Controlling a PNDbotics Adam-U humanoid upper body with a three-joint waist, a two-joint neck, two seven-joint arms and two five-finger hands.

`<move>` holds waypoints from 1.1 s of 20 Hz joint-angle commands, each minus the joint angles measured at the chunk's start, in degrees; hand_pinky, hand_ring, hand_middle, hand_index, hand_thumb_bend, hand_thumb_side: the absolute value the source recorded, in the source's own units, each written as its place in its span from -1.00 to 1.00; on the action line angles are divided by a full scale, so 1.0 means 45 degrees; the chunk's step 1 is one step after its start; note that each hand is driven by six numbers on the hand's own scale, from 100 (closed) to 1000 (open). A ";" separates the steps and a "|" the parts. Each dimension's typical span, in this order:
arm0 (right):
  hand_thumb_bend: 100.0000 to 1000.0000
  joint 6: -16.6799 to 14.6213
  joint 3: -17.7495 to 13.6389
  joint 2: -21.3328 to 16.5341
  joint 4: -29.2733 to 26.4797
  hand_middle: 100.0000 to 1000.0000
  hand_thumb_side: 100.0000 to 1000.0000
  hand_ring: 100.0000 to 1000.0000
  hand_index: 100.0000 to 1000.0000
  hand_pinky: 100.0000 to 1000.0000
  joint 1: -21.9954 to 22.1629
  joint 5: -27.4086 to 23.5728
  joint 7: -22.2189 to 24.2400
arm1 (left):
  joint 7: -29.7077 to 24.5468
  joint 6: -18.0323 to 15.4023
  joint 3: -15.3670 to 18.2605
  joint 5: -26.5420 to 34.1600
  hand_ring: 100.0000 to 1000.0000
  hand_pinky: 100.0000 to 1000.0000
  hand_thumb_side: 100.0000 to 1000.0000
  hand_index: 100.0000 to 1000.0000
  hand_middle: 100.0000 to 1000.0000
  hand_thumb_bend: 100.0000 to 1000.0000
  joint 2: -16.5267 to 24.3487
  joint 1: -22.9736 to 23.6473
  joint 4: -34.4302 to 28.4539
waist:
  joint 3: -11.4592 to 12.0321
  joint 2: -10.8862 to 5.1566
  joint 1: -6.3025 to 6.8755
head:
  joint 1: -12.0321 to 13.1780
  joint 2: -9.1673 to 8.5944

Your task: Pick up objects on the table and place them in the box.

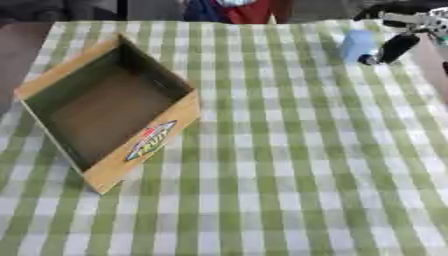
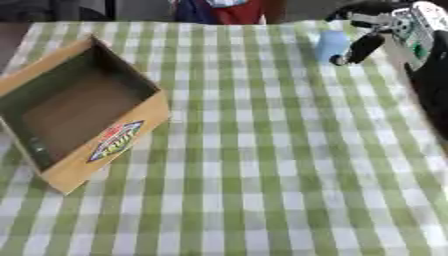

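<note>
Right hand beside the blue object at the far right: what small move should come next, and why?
Probably curl the fingers round the blue object. The right hand is already beside it at the far right of the table; whether they touch is unclear. The box stands open and empty.

Even, soft daylight falls on everything before me, bright without glare. Both eyes see blurred: the checked cloth (image 1: 289, 150) smears, worst toward the near edge. My right hand (image 2: 360, 47) is black and silver, its fingers distinct. Left of it, the box (image 1: 105, 110) holds dim shadow inside its walls.
</note>
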 commanded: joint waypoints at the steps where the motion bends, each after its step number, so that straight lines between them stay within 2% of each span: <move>1: -0.50 0.0066 -0.0229 -0.0817 -0.0291 1.00 -0.71 1.00 1.00 0.76 -0.0081 -0.0113 -0.0243 | 0.0010 -0.0096 0.0075 0.0022 0.01 0.25 0.23 0.51 0.12 -1.00 0.0082 -0.0123 -0.0246 | 0.0015 -0.0144 0.0032 | -0.0186 -0.0233; 7: -0.53 0.0143 -0.0300 -0.0965 -0.0303 1.00 -0.70 1.00 1.00 0.75 0.0011 -0.0189 -0.0427 | 0.0001 -0.0130 0.0064 0.0027 0.00 0.25 0.24 0.51 0.12 -1.00 0.0089 -0.0141 -0.0246 | 0.0032 0.0077 0.0116 | -0.0407 -0.0397; 22: -0.62 0.0243 -0.0390 -0.1095 -0.0253 1.00 -0.73 1.00 1.00 0.75 0.0047 -0.0048 -0.0706 | -0.0027 -0.0150 0.0041 0.0020 0.00 0.25 0.24 0.51 0.12 -1.00 0.0092 -0.0188 -0.0246 | 0.0356 0.0263 0.0065 | -0.0744 -0.0790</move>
